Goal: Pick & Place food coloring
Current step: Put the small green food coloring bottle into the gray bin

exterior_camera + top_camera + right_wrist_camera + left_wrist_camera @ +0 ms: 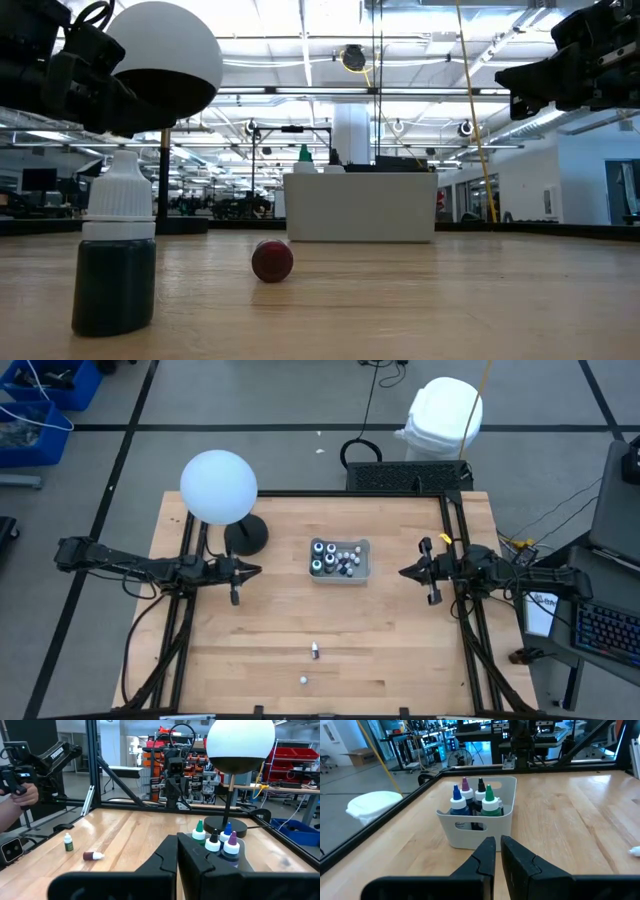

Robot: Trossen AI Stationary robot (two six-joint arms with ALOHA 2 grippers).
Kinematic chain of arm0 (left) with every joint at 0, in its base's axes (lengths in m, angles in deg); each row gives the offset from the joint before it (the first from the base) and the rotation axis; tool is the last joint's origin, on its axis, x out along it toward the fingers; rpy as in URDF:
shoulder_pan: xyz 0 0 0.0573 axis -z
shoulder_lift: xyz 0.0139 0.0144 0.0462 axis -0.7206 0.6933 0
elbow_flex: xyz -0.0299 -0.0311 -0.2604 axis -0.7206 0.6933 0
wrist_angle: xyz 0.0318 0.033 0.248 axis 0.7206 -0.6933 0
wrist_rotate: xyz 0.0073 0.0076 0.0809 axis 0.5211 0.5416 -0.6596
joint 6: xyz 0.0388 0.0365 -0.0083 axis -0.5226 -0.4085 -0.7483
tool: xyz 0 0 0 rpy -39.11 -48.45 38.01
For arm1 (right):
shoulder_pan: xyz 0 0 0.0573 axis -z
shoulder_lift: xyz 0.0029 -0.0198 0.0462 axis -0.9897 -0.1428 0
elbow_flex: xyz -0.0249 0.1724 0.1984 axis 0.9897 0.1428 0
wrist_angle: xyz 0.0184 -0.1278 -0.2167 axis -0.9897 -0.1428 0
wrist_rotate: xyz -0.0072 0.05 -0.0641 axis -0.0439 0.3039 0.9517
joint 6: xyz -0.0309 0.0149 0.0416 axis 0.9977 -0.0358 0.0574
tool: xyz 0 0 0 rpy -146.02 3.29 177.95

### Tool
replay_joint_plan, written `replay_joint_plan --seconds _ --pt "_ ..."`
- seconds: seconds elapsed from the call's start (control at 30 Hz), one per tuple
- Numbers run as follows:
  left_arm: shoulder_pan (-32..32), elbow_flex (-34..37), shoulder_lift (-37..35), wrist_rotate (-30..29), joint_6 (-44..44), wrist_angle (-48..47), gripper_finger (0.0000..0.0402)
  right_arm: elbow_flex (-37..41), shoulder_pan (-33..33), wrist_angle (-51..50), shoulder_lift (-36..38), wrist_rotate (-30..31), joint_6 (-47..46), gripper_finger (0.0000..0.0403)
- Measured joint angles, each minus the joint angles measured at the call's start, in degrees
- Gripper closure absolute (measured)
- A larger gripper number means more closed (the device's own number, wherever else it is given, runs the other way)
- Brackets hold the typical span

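A: Where are the food coloring bottles?

B: Most stand upright, caps up, in the grey tray (340,575) at the centre of the high view, on the wooden tabletop (400,650). The left wrist view shows them in its upper middle: a blue-capped bottle (456,802), a purple-capped one (465,790), a black-capped one (480,790) and a green-capped one (490,802), packed together toward one end of the tray.

A: Any outside the tray?

B: Two, low in the centre of the high view. One green bottle (314,650) stands upright, long axis vertical; in the low view it fills the lower left, white cap on top. The other, a dark red bottle (303,680), lies on its side just above the first; in the right wrist view its white cap points toward the frame's right, and in the low view it shows end-on.

A: And the tools?

B: The left tool (255,570) hovers left of the tray, tips aimed at it, fingers (485,857) nearly pressed together with a thin gap, pinching nothing. The right tool (403,572) hovers right of the tray, fingers (167,857) pressed together, empty. The tray sits between them; the two loose bottles are well apart from both, lower in the frame.

A: Anything else?

B: A white globe lamp (218,487) stands at the tray's upper left, and a person's hand (17,802) shows at the left edge of the right wrist view.
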Motion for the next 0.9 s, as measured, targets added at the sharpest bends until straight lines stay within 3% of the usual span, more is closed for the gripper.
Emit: replay_joint_plan --seconds 0.27,0.37,0.53,0.67,0.8,0.9 --pt "0.0 0.0 0.0 0.1 0.5 0.2 0.0364 0.0 0.0 0.0 0.0 2.7 -1.2 0.0403" --pt "0.2 0.0 0.0 3.1 1.5 0.4 0.0364 0.0 0.0 0.0 0.0 2.7 -2.1 0.0403" --pt "3.9 -3.2 2.0 4.5 2.0 0.4 0.0365 0.0 0.0 0.1 0.0 2.7 -2.8 0.0403" --pt "11.6 -10.2 10.0 1.5 -1.7 0.8 0.0391 0.0 0.0 0.1 0.0 2.6 -2.8 0.0403" --pt "18.2 -19.2 23.2 -7.2 -6.5 -0.4 0.0393 0.0 0.0 0.1 0.0 2.6 -2.4 0.0403" --pt "20.7 -27.9 33.1 -9.1 -6.9 -5.2 0.0397 0.0 0.0 0.4 0.0 2.6 -1.7 0.0403"
